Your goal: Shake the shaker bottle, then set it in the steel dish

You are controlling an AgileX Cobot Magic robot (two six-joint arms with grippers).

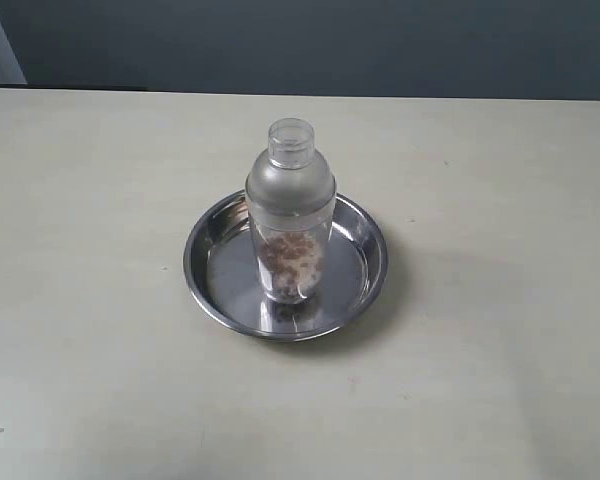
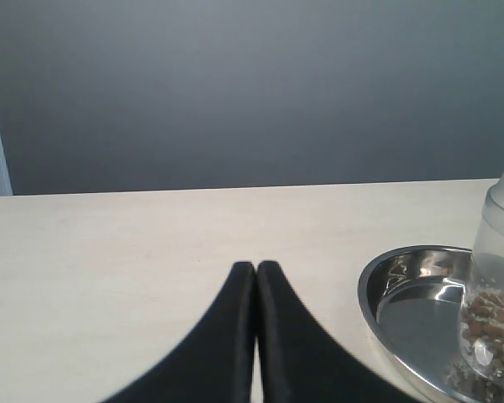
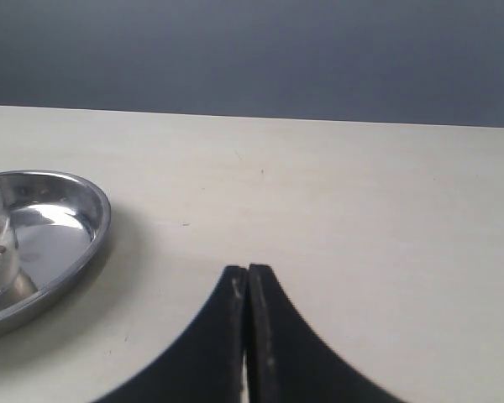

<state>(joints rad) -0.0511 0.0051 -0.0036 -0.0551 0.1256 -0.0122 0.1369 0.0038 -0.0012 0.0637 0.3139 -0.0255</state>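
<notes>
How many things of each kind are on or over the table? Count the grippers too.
Dishes: 1, the steel dish.
Bottles: 1, the shaker bottle, upright in that dish.
Grippers: 2, the left gripper and the right gripper, both shut.
Total: 4.

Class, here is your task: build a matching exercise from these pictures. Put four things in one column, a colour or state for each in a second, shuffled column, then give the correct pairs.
Column A
1. shaker bottle
2. steel dish
3. left end effector
4. table

Column B
a. pale beige
b. black, shut, holding nothing
c. upright, brownish granules inside
d. shiny, round, something standing in it

Pairs: 1-c, 2-d, 3-b, 4-a
</notes>
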